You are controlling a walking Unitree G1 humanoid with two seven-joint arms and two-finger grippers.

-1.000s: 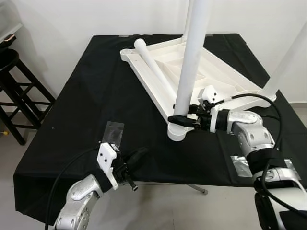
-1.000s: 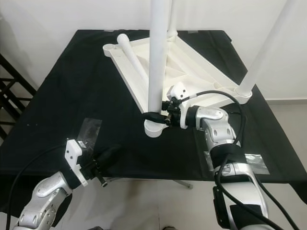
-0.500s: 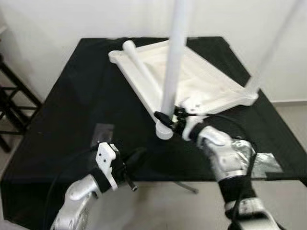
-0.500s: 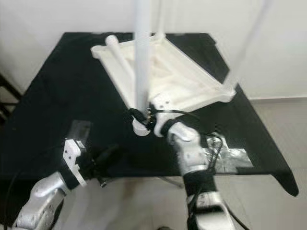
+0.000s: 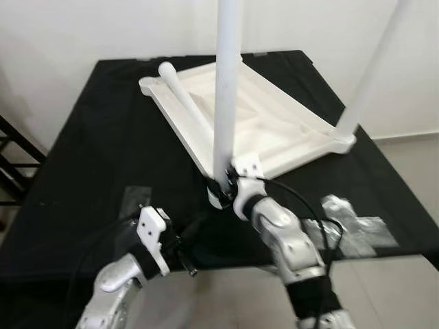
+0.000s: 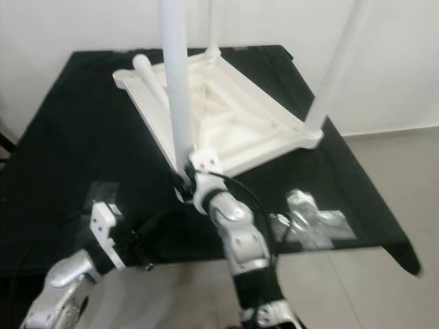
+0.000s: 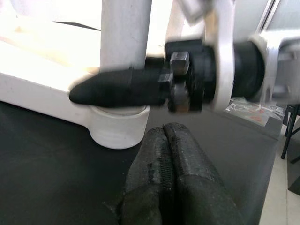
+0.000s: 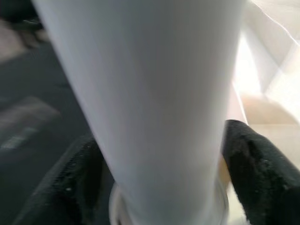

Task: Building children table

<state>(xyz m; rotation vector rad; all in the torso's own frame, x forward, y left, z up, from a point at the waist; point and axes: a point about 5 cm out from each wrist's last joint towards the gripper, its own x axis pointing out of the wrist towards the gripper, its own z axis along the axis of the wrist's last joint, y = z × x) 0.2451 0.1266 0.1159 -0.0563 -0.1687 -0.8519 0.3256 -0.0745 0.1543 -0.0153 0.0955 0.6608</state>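
Note:
The white children's table point(image 5: 295, 133) lies upside down on a black-clothed table. One white leg point(image 5: 226, 89) stands upright in the near corner socket point(image 7: 117, 127). My right gripper point(image 5: 221, 185) is shut on that leg's base; its fingers point(image 8: 255, 164) sit on either side of the tube. Another leg point(image 5: 370, 75) stands at the right corner. A loose leg point(image 5: 184, 103) lies across the frame's left side. My left gripper point(image 7: 165, 130) is shut and empty, low on the cloth just in front of the socket point(image 5: 199, 225).
The black cloth point(image 5: 103, 137) covers the work table to its front edge. Crumpled clear plastic bags point(image 5: 357, 223) lie at the near right, and a flat one point(image 5: 134, 199) at the near left. A black stool point(image 5: 14, 161) stands at the far left. A white wall is behind.
The whole view has shifted, so the camera moved. My right gripper has stayed clamped on the leg's base, its arm now reaching from below. The left gripper has held its place.

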